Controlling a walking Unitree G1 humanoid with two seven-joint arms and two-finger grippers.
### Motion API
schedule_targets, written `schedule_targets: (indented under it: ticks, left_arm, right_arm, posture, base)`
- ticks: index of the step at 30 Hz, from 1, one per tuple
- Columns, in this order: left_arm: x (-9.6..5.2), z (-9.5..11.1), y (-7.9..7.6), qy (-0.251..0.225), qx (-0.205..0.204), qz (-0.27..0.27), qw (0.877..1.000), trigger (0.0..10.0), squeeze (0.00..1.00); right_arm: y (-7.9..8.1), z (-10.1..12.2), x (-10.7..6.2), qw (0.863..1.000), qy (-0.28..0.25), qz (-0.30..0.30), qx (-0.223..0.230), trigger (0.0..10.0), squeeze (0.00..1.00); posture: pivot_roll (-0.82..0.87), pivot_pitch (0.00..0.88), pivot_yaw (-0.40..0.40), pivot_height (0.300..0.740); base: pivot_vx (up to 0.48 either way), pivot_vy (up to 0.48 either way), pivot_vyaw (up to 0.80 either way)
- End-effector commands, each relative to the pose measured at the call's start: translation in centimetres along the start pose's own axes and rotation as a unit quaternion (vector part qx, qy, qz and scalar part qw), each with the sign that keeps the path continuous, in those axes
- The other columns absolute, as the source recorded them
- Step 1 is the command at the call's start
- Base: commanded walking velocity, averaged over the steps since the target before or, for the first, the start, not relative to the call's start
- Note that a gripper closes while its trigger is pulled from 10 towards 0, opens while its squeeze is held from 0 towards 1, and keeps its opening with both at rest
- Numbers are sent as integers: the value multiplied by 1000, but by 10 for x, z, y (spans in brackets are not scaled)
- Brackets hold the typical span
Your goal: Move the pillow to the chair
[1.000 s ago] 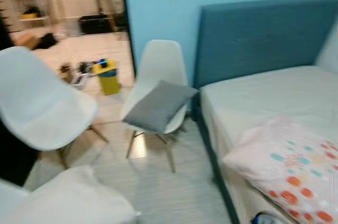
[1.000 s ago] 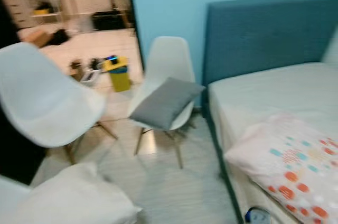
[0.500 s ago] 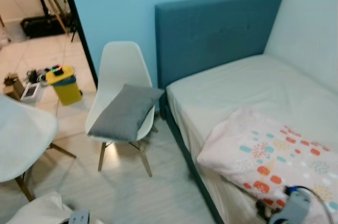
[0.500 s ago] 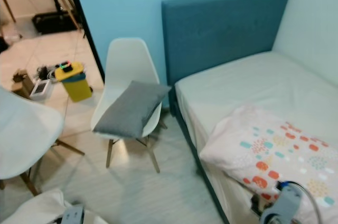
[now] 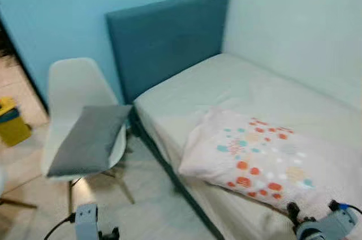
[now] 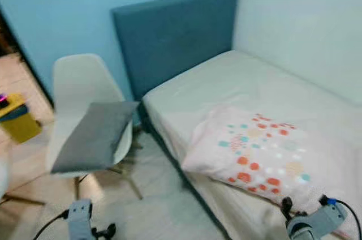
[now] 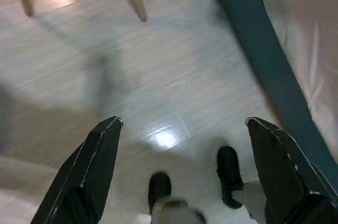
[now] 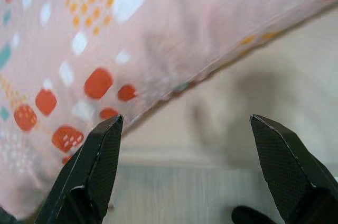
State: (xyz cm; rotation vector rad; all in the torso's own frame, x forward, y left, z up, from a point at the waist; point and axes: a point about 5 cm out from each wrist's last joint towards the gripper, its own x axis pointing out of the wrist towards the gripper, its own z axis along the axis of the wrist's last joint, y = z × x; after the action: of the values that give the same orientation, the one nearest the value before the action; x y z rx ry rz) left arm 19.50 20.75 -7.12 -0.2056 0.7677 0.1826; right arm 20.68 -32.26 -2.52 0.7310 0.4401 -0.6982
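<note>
Pillow: the pink pillow (image 5: 257,161) with orange, teal and white dots lies on the bed (image 5: 249,95), near the bed's floor-side edge, just ahead of my right gripper (image 8: 185,176) and a little to its left in the head views. In my right wrist view its patterned cover sits close before my fingers (image 8: 90,171), with the corner of the pillow hanging over the pale mattress side; I cannot tell whether I touch it.

Right gripper: my two black fingers stand wide apart and grasp nothing. The wrist shows low at the right of the head views, just below the pillow's near edge.

Left gripper: my left gripper (image 7: 185,176) is also spread wide and empty, pointing down at the pale wood floor (image 7: 132,76). The dark teal bed frame (image 7: 264,60) runs past it on the bed's side, and two chair legs stand further off on the floor.

Chair: a white shell chair (image 5: 73,90) on wooden legs stands well to the left of my right gripper and ahead of my left one, beside the head end of the bed.

Grey cushion: a flat grey cushion (image 5: 87,138) rests on the chair's seat, leaning up against its back.

Headboard: the teal headboard (image 5: 169,36) rises beyond the pillow, against the blue wall (image 5: 68,8).

Yellow bin: a yellow bin (image 5: 11,121) sits on the floor far to my left, past the chair.
</note>
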Motion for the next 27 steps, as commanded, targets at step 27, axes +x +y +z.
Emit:
schedule_targets:
  ticks: [27]
  left_arm:
    - [-8,-24,4,37,15,-14,999,10000,0]
  right_arm:
    - [17,-17,-1,996,14,81,37,10000,0]
  posture:
    - [14,0,60,739]
  base:
    - [0,0,-400]
